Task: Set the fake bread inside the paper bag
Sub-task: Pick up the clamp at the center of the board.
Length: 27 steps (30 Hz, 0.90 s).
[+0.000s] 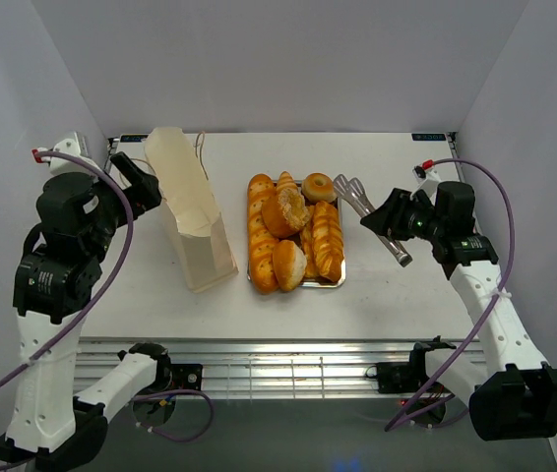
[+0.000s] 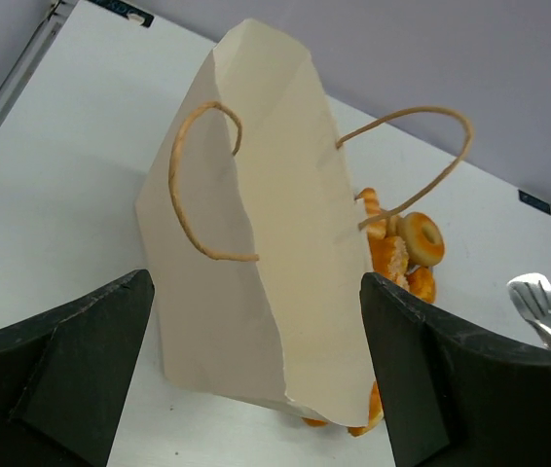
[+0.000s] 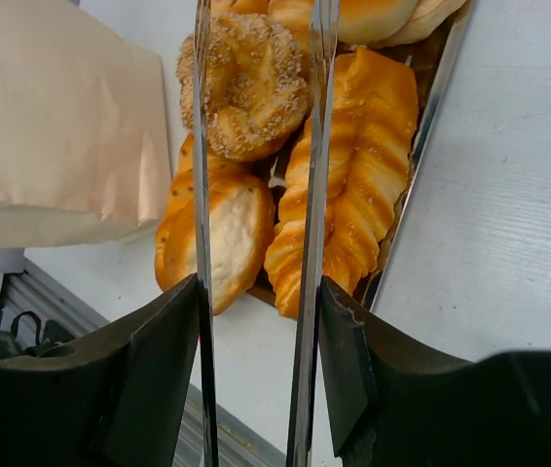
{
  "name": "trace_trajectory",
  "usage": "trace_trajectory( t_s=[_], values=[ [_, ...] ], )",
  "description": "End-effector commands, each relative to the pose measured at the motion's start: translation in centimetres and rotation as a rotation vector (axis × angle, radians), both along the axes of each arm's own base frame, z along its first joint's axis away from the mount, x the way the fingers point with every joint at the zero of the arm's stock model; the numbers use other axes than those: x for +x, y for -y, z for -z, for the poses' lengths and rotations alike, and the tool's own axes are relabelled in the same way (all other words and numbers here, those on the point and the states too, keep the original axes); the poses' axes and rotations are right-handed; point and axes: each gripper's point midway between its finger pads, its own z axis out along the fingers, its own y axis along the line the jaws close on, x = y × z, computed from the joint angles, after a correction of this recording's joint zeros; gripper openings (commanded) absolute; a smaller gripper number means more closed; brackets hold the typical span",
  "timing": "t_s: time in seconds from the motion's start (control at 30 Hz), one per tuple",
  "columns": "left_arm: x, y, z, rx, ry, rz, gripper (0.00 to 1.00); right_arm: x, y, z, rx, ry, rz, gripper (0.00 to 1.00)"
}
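The fake bread (image 1: 293, 228), several glossy golden loaves, rolls and a seeded bagel (image 3: 241, 83), lies heaped on a silver tray (image 1: 340, 282). The pale tan paper bag (image 1: 192, 211) with cord handles (image 2: 188, 185) sits just left of the tray. My left gripper (image 1: 141, 187) is open at the bag's left side. In the left wrist view its fingers (image 2: 81, 350) straddle the bag (image 2: 256, 243) without touching it. My right gripper (image 1: 389, 221) is shut on metal tongs (image 1: 365, 208) right of the tray. In the right wrist view the tong arms (image 3: 314, 195) point over a twisted loaf (image 3: 353, 165) and a roll (image 3: 222, 233).
White walls close in the table on the left, back and right. The table's front edge with a metal rail (image 1: 288, 369) lies just near of the tray. The tongs' spoon ends (image 1: 347, 187) hang beside the tray's far right corner.
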Motion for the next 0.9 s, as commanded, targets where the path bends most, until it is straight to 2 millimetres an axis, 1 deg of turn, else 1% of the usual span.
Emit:
trace_trajectory(
  t_s=[0.0,0.13,0.2,0.33,0.4,0.43,0.57,0.63,0.77,0.83,0.87],
  values=[
    [0.2,-1.0,1.8,0.046,-0.037,-0.052,0.97,-1.5,-1.2,-2.3,0.062,0.021,-0.079,0.55],
    [0.4,-1.0,1.2,0.032,0.019,-0.053,0.94,-2.4,-1.6,-2.1,0.078,-0.006,-0.114,0.56],
    [0.5,-1.2,1.2,0.048,0.017,-0.057,0.93,-2.9,-2.1,-2.0,0.097,-0.019,-0.148,0.57],
    [1.3,-1.1,3.4,0.068,-0.077,-0.065,0.94,-3.2,-2.1,-1.2,0.097,-0.036,-0.157,0.58],
    [1.3,-0.9,3.7,0.064,-0.076,-0.052,0.94,-3.3,-2.1,-1.0,0.093,-0.041,-0.162,0.58],
    [1.4,-0.8,3.4,0.063,-0.063,-0.049,0.94,-3.3,-2.1,-0.9,0.090,-0.043,-0.166,0.59],
    [1.9,-1.1,3.5,0.086,-0.071,-0.061,0.94,-3.5,-2.2,-0.7,0.089,-0.052,-0.180,0.59],
    [2.5,-1.7,4.2,0.109,-0.092,-0.100,0.94,-3.4,-2.2,-0.6,0.084,-0.053,-0.178,0.59],
    [3.2,-2.3,4.7,0.128,-0.083,-0.139,0.93,-3.2,-1.7,-0.1,0.045,-0.058,-0.167,0.59],
    [3.7,-2.7,4.4,0.133,-0.063,-0.162,0.90,-3.1,-1.5,0.3,0.023,-0.065,-0.159,0.59],
    [4.0,-2.9,4.8,0.148,-0.069,-0.169,0.89,-3.1,-1.2,0.6,0.009,-0.077,-0.149,0.59]
  ],
)
